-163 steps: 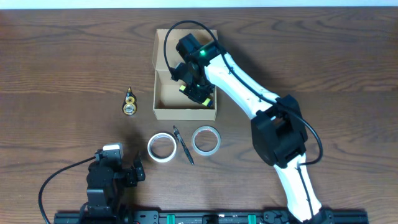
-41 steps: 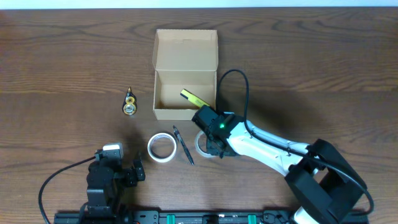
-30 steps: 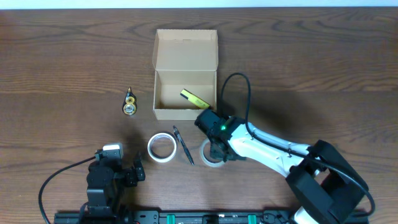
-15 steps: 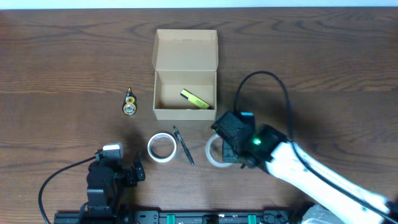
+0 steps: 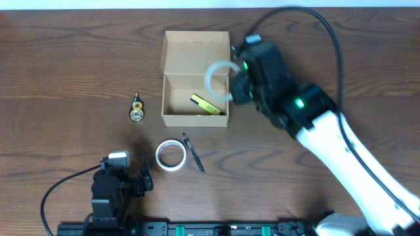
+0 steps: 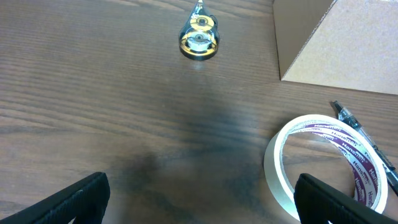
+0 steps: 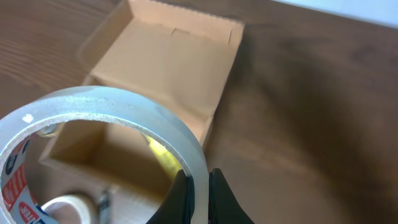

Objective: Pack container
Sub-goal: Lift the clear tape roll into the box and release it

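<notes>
One container (image 5: 194,120) stands open on the table (image 5: 79,59) towards its far side, its flap lid folded back flat behind it. Inside lies a single yellow object (image 5: 205,104), slanting across the floor towards the right wall; nothing else shows in it. There are two tape rolls. The clear roll (image 5: 220,80) is off the table, tilted above the container's right rim, and the right gripper (image 5: 237,85) is closed on it, its two fingers (image 7: 181,190) pinching the roll's wall from inside and outside. The white roll (image 5: 170,156) lies flat on the table in front of the container, apart from it. One black pen (image 5: 193,153) lies just to the right of the white roll, at a slant, very close to it; whether they touch is not clear. One small gold, round item (image 5: 136,108) sits on the table left of the container, apart from everything. The left gripper (image 6: 200,186) is low near the table's front edge with its fingers spread wide, holding nothing.
</notes>
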`<state>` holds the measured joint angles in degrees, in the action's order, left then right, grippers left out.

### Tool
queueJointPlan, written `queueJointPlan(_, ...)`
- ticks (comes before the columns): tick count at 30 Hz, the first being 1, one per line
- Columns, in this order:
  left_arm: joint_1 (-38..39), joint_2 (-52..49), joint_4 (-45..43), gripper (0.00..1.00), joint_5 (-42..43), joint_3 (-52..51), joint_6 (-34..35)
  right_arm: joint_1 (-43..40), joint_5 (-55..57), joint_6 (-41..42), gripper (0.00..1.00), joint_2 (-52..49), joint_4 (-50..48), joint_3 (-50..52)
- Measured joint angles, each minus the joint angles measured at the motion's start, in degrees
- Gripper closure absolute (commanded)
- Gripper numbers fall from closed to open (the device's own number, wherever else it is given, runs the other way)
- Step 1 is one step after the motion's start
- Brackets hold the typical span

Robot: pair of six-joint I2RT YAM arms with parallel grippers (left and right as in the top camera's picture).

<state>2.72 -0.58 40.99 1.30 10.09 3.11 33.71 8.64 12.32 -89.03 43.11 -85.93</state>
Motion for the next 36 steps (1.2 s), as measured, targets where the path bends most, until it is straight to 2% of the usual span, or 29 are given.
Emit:
queueJointPlan(8, 0.0, 0.0, 0.0, 0.05, 0.0, 0.0, 0.0, -0.7, -1.4, -12.07, 0.99, -17.51, -0.24, -13.11)
queueJointPlan(11, 0.0, 0.0, 0.0, 0.05, 0.0, 0.0, 0.0, -0.7, -2.84, -17.46, 0.99, -20.85, 1.01, -15.47)
queueJointPlan(17, 0.0, 0.0, 0.0, 0.05, 0.0, 0.0, 0.0, -0.7, -5.31, -26.71, 0.99, -22.71, 5.35, -15.63)
queueJointPlan(22, 0.0, 0.0, 0.0, 0.05, 0.0, 0.0, 0.0, -0.7, -7.04, -31.08, 0.99, -24.94, 6.78, -15.65)
queueJointPlan(36, 0.0, 0.0, 0.0, 0.05, 0.0, 0.0, 0.0, -0.7, -11.74, -36.46, 0.99, -30.1, 8.33, -15.8)
